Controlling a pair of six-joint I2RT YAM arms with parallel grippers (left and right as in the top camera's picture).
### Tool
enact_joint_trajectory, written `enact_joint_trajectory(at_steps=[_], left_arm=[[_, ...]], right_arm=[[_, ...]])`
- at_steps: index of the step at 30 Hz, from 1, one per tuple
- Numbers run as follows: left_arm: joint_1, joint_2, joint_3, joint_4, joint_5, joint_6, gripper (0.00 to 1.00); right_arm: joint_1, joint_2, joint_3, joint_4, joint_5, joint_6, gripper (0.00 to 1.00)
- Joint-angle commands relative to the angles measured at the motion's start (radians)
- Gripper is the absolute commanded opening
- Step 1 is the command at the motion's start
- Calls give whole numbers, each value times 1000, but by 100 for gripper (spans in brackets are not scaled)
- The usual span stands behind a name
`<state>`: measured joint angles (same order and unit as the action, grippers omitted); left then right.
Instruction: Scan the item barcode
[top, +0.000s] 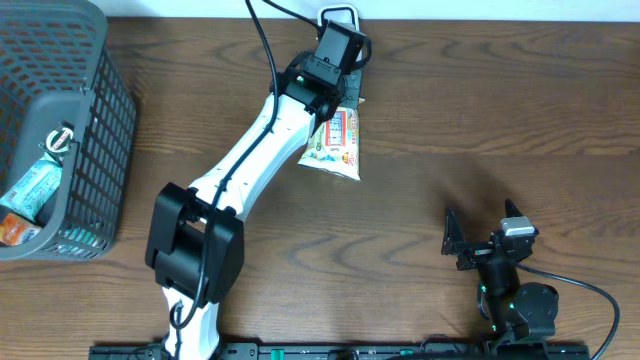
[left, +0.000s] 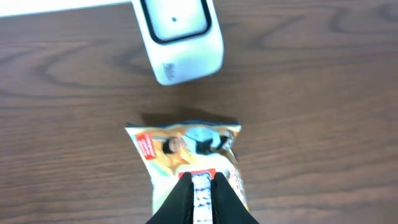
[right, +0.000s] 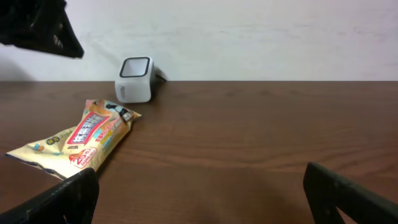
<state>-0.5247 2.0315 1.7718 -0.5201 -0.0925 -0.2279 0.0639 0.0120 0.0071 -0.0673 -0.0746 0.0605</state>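
Overhead, packet (top: 335, 145) lengthwise toward scanner (top: 340, 17), left end effector (left: 200, 190) above it, right one (right: 208, 202) apart

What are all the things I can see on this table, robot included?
scanner: one, white, far edge of the table
snack packet: one, yellow and red, in front of the scanner
basket: one, grey mesh, left end
small packets: at least two, teal and orange, inside the basket
table: one, dark brown wood
left hand: one, black, shut, empty, above the snack packet
right hand: one, black, open, empty, near right corner
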Motion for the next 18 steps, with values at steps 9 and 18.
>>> enact_joint_trajectory(at_steps=[9, 18], left_arm=[[3, 230, -40, -18, 59, 7, 12], [3, 239, -33, -25, 34, 82, 21]], right_arm=[[-6, -5, -1, -4, -3, 2, 99], [-6, -5, -1, -4, -3, 2, 99]])
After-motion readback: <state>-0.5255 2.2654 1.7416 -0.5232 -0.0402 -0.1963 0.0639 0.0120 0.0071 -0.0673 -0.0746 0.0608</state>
